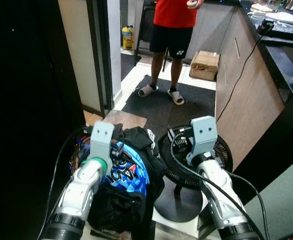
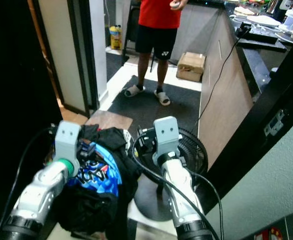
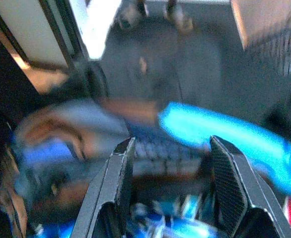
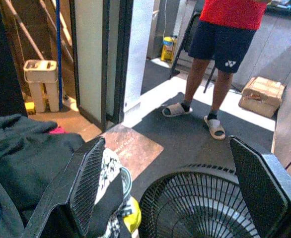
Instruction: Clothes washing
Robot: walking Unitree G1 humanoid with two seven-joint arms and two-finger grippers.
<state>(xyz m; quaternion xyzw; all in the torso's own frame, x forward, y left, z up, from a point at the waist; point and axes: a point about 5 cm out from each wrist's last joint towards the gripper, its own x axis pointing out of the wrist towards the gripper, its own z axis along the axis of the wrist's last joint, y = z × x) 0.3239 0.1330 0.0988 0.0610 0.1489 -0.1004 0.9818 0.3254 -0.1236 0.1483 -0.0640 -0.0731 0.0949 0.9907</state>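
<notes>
Laundry (image 1: 124,175), a dark heap with a blue printed shirt (image 1: 131,172) on top, lies low between the two arms, beside a black floor fan (image 1: 196,155). Left gripper (image 3: 168,188) hovers just above the pile, fingers spread. Right gripper (image 4: 173,198) hangs over the fan, fingers wide apart. A person (image 1: 172,45) stands on the dark mat (image 1: 171,107) beyond.

Both arms reach forward, left pincer (image 3: 168,188) and right pincer (image 4: 178,186) spread wide.
</notes>
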